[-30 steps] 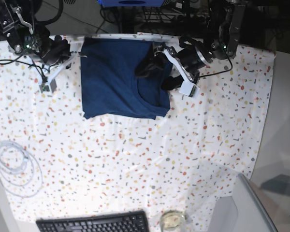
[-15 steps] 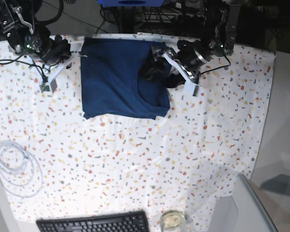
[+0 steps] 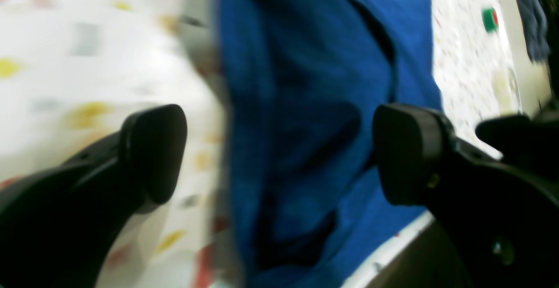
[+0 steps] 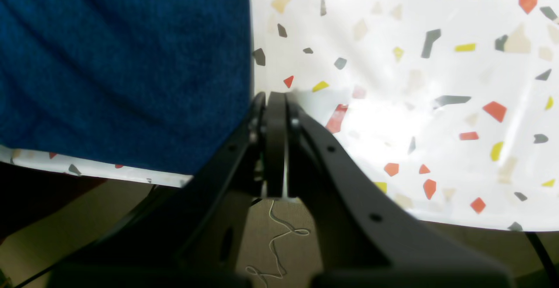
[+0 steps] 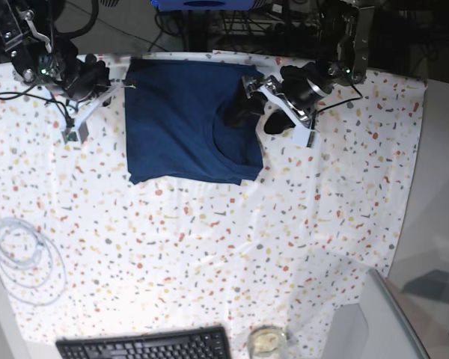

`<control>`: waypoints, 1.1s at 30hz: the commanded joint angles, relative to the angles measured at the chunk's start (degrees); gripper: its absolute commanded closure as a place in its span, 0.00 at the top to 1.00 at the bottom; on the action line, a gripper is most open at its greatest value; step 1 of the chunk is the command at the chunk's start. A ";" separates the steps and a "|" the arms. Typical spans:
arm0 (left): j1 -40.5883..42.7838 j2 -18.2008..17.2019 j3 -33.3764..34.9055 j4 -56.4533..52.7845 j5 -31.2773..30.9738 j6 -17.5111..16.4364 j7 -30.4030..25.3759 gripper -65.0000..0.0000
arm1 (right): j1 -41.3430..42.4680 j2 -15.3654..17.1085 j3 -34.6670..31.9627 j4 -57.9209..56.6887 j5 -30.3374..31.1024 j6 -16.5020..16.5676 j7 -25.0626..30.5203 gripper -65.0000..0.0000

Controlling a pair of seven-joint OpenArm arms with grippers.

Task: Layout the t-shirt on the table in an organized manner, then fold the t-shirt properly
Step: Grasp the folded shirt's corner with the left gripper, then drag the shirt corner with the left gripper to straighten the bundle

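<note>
- Two arms work at the far edge of the table (image 5: 209, 247), one at each side of the t-shirt (image 5: 183, 120).
- The navy t-shirt lies folded into a rough rectangle on the speckled cloth, close to the table's far edge, its neckline curve showing near its right side in the base view.
- The left gripper (image 5: 253, 114) hangs at the shirt's right edge with its jaws spread wide; in the left wrist view one fingertip (image 3: 153, 148) is over the speckled cloth and the other over the blue fabric, with the shirt's edge between them. That view is blurred, and nothing is clamped.
- The right gripper (image 4: 275, 104) sits just beside the shirt's opposite edge, at its far corner, jaws pressed together and empty; its tips are over bare cloth next to the fabric.
- A coil of pale cable (image 5: 26, 258) lies well away from the shirt, toward the table's near left.
- A black keyboard (image 5: 146, 345) and a glass dish (image 5: 267, 340) sit at the near edge, well apart from the shirt.
</note>
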 commanded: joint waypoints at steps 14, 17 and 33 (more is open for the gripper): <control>-5.20 2.18 3.23 -7.61 -1.10 -0.57 -0.93 1.00 | 0.03 0.58 0.32 0.84 0.14 0.27 0.55 0.00; -5.20 2.27 3.23 -7.61 -1.10 -0.57 -0.93 0.70 | 0.20 0.58 0.32 0.84 0.14 0.27 0.55 0.00; -15.23 0.95 3.23 -9.46 -0.48 -0.48 14.36 0.00 | 0.47 0.58 0.93 0.84 0.14 0.27 0.63 0.00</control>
